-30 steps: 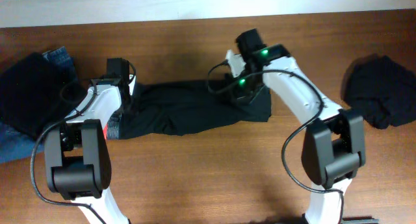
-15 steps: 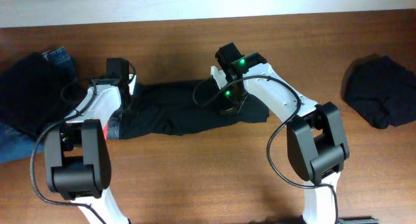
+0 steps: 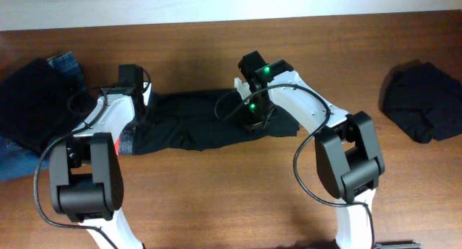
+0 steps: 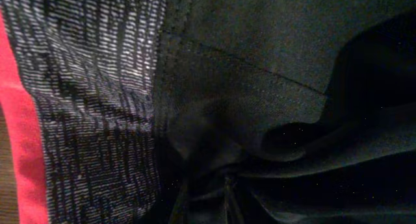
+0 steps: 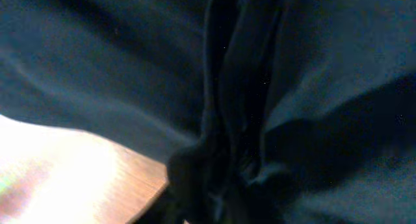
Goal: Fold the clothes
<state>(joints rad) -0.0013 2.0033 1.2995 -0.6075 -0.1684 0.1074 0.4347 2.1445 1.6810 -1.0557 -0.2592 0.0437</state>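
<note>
Item one — black trousers (image 3: 202,123): crumpled along the counter (image 3: 216,198), reaching from my left jaws across to my right jaws and a little past them.

Grey waistband (image 4: 97,107) with red trim (image 4: 19,139): directly beneath the left jaws, with black folds gathering toward them.

Left jaws: pressed down into the cloth and hidden, so I cannot tell their gap.

Right jaws: down on the leg end with a bunched ridge of fabric in front — gap likewise unreadable.

Outward of the left jaws: black cloth (image 3: 29,105) beside denim jeans (image 3: 65,61).

Well outward of the right jaws: another dark garment (image 3: 422,101).
</note>
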